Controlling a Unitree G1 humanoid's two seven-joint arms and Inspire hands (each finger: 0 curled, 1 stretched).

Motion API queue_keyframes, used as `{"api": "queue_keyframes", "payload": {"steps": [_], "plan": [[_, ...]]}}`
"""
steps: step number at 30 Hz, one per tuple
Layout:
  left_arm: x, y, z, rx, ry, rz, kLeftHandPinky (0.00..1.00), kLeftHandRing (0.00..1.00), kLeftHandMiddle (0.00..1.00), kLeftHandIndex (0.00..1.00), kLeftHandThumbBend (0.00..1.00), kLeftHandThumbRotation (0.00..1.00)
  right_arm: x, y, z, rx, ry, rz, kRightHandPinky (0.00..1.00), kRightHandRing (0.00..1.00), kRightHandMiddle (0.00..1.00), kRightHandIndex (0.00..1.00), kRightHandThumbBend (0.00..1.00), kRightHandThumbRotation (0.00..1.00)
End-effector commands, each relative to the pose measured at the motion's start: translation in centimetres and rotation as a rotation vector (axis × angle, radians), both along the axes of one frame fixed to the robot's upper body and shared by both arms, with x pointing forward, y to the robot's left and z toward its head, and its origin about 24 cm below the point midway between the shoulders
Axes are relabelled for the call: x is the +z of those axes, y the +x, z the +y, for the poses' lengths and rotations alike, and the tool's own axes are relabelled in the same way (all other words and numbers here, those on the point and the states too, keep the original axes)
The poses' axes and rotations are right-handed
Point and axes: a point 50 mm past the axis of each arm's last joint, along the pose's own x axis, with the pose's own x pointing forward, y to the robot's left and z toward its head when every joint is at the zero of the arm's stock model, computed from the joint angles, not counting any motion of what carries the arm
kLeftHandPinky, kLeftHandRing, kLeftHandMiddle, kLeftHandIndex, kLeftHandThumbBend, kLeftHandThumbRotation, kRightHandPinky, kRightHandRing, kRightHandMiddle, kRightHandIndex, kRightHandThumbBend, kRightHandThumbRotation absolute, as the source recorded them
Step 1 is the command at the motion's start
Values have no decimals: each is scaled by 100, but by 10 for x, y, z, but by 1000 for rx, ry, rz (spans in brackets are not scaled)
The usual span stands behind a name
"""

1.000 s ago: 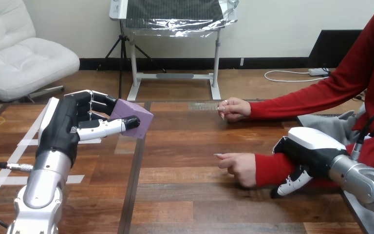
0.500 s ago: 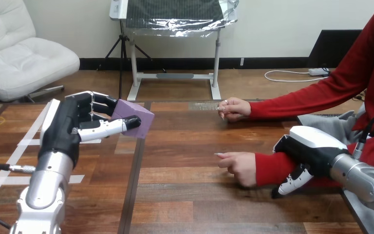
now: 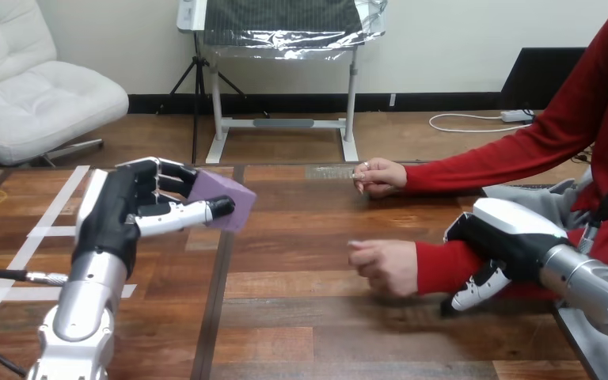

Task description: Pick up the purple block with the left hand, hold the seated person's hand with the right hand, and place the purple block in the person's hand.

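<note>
My left hand (image 3: pixel 119 210) is shut on the purple block (image 3: pixel 223 195), thumb across its front and fingers behind it, holding it above the table's left half. The person's nearer hand (image 3: pixel 384 265) rests near the table's middle in a loose fist, to the right of the block and well apart from it. My right hand (image 3: pixel 507 233) lies over the red-sleeved forearm just behind that hand, with its fingers (image 3: pixel 475 289) curled under the sleeve.
The person's other hand (image 3: pixel 380 176) rests further back on the wooden table (image 3: pixel 301 332), fingers pinched together. White tape lines (image 3: pixel 39 237) mark the table's left part. A dark seam (image 3: pixel 220 277) runs front to back below the block.
My left hand has carried the block a little to the right and lower. The person's nearer hand has loosened a little and lifted slightly. My right hand has kept its place on the sleeve.
</note>
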Motion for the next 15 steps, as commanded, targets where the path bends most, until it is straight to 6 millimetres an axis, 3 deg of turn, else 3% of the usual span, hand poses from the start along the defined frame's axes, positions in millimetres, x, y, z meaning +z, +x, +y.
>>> {"api": "queue_keyframes", "payload": {"steps": [1,15], "plan": [[23,23,-16,-55,-4,-116,35,39,42,42,57,0,40,16,9,34,76,-156,28,30,34,33,86,15],[16,36,-32,-102,7,-116,35,38,42,42,58,0,53,15,20,74,119,-184,26,29,33,33,88,17]]}}
